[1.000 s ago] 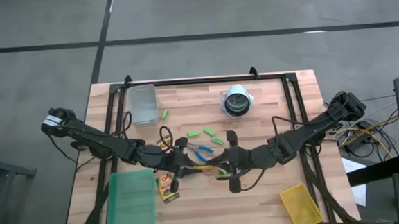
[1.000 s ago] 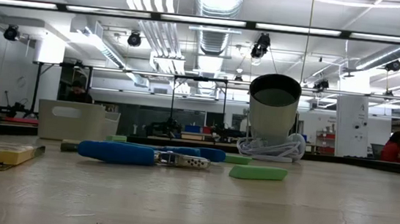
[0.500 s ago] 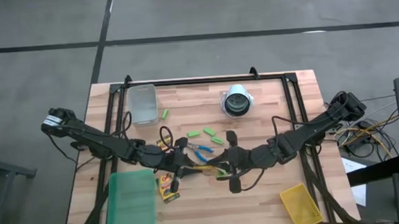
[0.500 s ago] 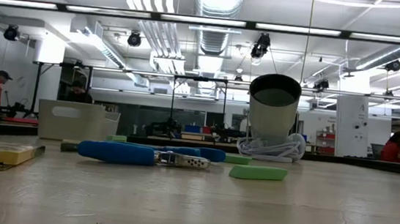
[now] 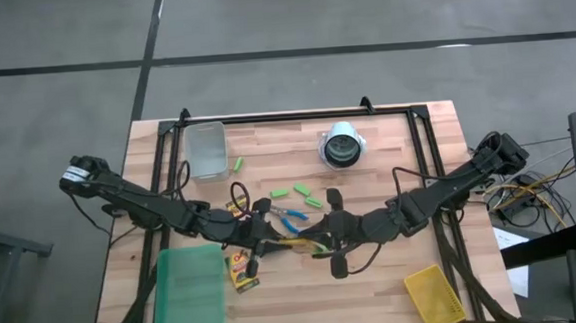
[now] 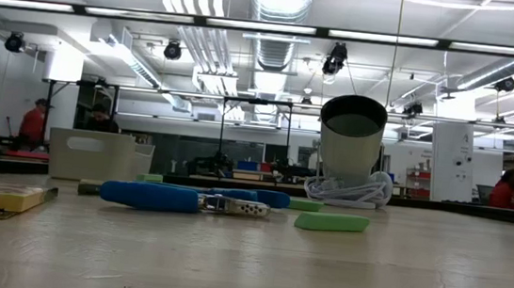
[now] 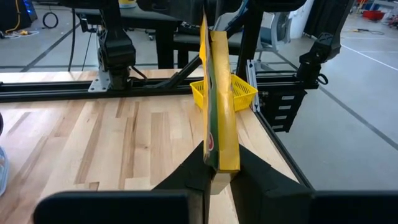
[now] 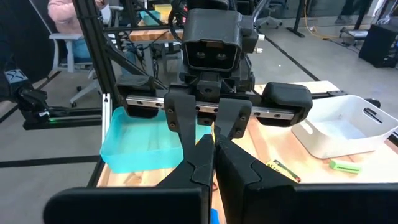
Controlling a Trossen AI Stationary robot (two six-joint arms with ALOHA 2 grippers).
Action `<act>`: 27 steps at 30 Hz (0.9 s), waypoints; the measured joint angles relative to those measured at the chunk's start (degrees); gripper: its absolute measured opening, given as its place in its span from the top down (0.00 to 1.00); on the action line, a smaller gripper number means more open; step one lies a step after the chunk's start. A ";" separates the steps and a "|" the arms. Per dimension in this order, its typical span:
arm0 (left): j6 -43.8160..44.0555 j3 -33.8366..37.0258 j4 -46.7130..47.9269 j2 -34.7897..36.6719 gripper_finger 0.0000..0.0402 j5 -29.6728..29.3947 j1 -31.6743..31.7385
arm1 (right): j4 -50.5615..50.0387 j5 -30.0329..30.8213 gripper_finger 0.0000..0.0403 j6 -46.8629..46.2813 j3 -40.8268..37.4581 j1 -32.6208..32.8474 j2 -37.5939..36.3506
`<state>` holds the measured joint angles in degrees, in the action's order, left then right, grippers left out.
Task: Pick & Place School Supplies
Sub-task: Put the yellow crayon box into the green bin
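My left gripper [image 5: 276, 244] and my right gripper [image 5: 315, 242] meet tip to tip above the table's middle, both shut on one yellow-and-green crayon box [image 5: 295, 243]. In the left wrist view this box [image 7: 219, 106] stands on edge and runs away from my fingers. A second crayon box [image 5: 240, 270] lies flat beside the green tray [image 5: 188, 293]. Blue-handled pliers [image 5: 290, 218] and light-green erasers [image 5: 300, 192] lie flat just beyond the grippers. One more eraser [image 5: 238, 165] lies by the white bin [image 5: 207, 149]. My left gripper pinches the crayon box's near end [image 7: 217, 163] between its two fingers, one on each broad face. The fingers come in nearly level from the table's left, along the box. The box is lifted clear, on edge. My right gripper closes on the same box's opposite end, of which only a yellow sliver [image 8: 214, 132] shows above my fingertips. The fingers come in nearly level from the table's right, facing the left gripper's fingers [image 8: 180, 121].
A grey cup with a coiled white cord [image 5: 342, 146] stands at the far middle. The small yellow bin [image 5: 428, 295] sits at the near right corner. A black frame [image 5: 285, 117] runs along the far edge and both sides. People move in the room behind.
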<state>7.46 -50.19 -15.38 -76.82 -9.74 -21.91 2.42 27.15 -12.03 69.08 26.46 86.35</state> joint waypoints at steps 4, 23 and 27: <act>0.01 0.00 0.00 0.02 0.89 0.00 0.01 | 0.02 2.83 0.94 -1.15 0.00 0.00 0.00; 0.02 0.02 -0.02 0.02 0.89 0.02 0.02 | 0.04 7.55 0.46 -4.11 0.00 0.00 0.00; 0.02 0.02 -0.02 0.02 0.89 0.02 -0.02 | 0.04 7.55 0.37 -4.11 0.00 0.00 0.00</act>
<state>7.49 -50.17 -15.40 -76.79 -9.72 -21.93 2.46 34.70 -16.14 69.08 26.46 86.35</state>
